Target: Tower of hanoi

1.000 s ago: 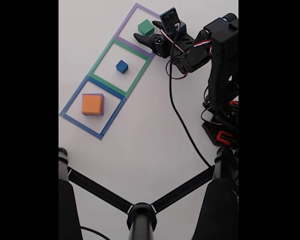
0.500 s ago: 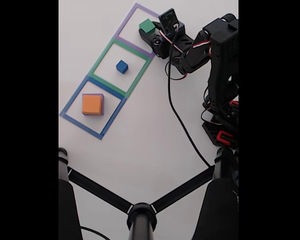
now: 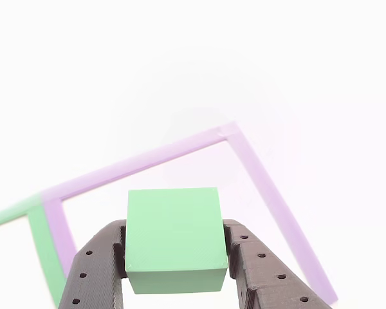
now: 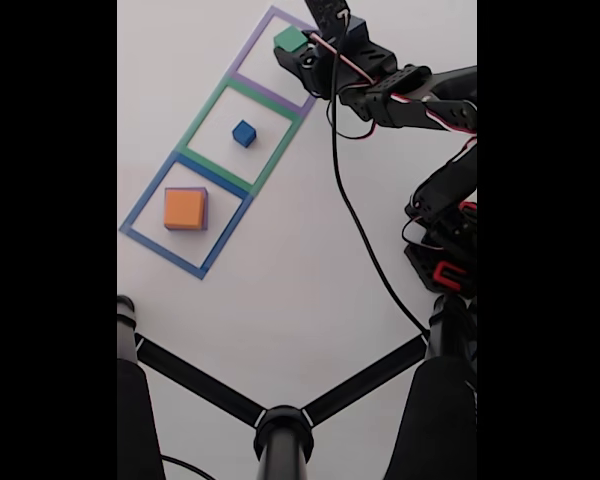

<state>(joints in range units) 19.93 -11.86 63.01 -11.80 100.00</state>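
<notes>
In the other view, my gripper [image 3: 175, 248] is shut on the green cube [image 3: 174, 235], one dark finger against each side. The fixed view shows the gripper [image 4: 292, 50] at the purple taped square [image 4: 252, 50] at top, holding the green cube [image 4: 288, 39]. The small blue cube [image 4: 243, 133] sits alone inside the green taped square [image 4: 202, 118]. The orange block [image 4: 184, 208] lies on the flat purple block [image 4: 205, 208], whose edge shows at the right, inside the blue taped square [image 4: 145, 205].
The arm's base [image 4: 442, 255] and a black cable [image 4: 355, 225] occupy the right side of the white table. A black camera stand [image 4: 283, 425] with spread legs fills the bottom of the fixed view.
The gripper closed in on the green cube and shut on it. The cube has shifted slightly up in the fixed view and the arm's elbow has swung out of the picture to the right.
</notes>
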